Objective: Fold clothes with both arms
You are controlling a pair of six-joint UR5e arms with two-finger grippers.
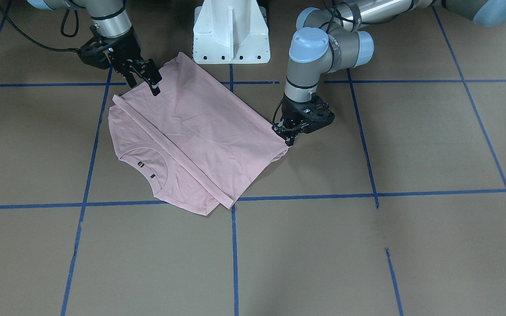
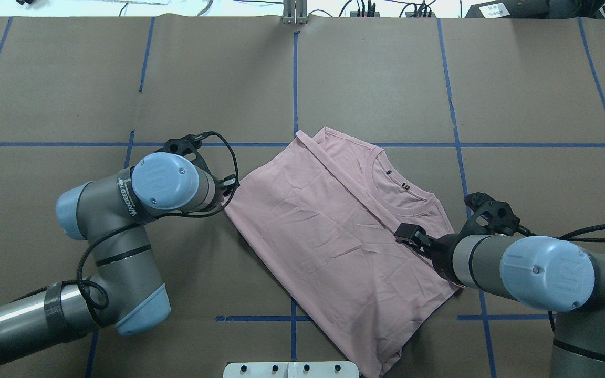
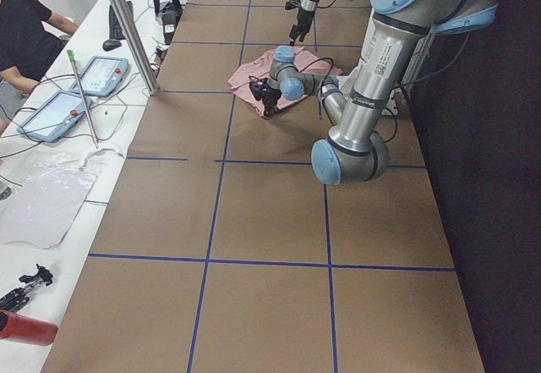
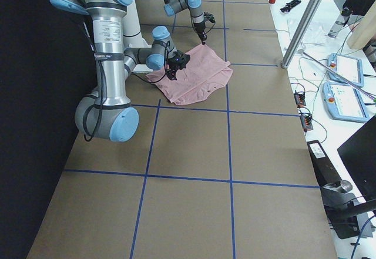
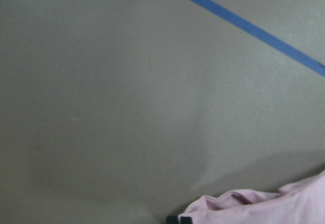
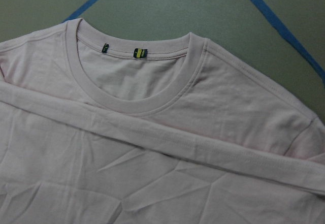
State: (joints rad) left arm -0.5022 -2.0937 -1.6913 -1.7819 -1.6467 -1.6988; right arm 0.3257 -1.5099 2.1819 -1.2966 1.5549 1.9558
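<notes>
**Shirt part-folded; further folds outstanding.**
Front view: the shirt (image 1: 200, 131) lies flat on the table (image 1: 367, 245), centre-left of frame. Its lower part is already turned up, and the hem (image 1: 169, 151) runs diagonally below the collar (image 1: 147, 164). The right tool (image 1: 144, 85), upper left, hangs over the shirt with jaws apart and holds nothing. The left tool (image 1: 287, 137), right of centre, sits at the shirt's edge; it grips the cloth. Overhead view: the left tool is at the shirt's left edge. Right wrist view: the hem crosses beneath the exposed collar. Judged: one fold is done, and the narrowing folds remain.
</notes>
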